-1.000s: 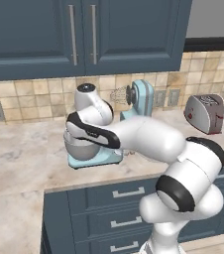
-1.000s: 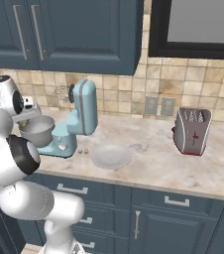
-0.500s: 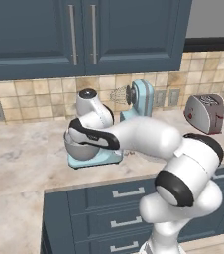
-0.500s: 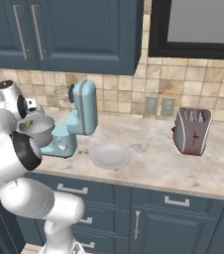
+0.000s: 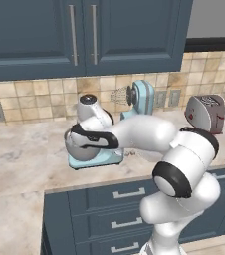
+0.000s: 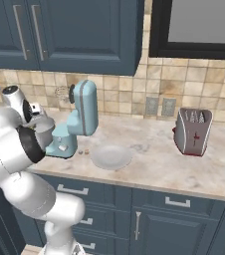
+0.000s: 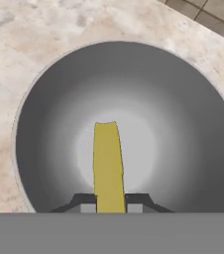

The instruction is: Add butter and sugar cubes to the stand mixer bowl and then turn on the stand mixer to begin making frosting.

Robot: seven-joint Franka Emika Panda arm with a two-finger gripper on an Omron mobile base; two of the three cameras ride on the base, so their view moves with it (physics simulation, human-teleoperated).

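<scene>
In the hand view I look straight down into the grey stand mixer bowl (image 7: pixel 188 104). The butter (image 7: pixel 107 163), an olive-yellow stick, hangs over the bowl's middle with my gripper (image 7: pixel 110 206) shut on its near end. The dark fingertips (image 7: pixel 85 201) press on both sides of it. The light-blue stand mixer (image 5: pixel 143 97) has its head tilted up behind the bowl (image 5: pixel 79 150), and my hand hovers just above the bowl's rim. From the right, the mixer's body stands to the right of the bowl (image 6: pixel 46 133). The sugar cubes (image 6: pixel 83 151) lie as tiny specks on the counter by the mixer's base.
A round white plate (image 6: pixel 112 157) lies on the counter right of the mixer. A silver toaster (image 6: pixel 193 130) stands farther right, also seen as the toaster (image 5: pixel 206 113) by the backsplash. Dark blue cabinets hang above, and drawers run below the counter edge.
My hand has come down a little and shifted over the bowl with the butter still held. Nothing else on the counter has moved.
</scene>
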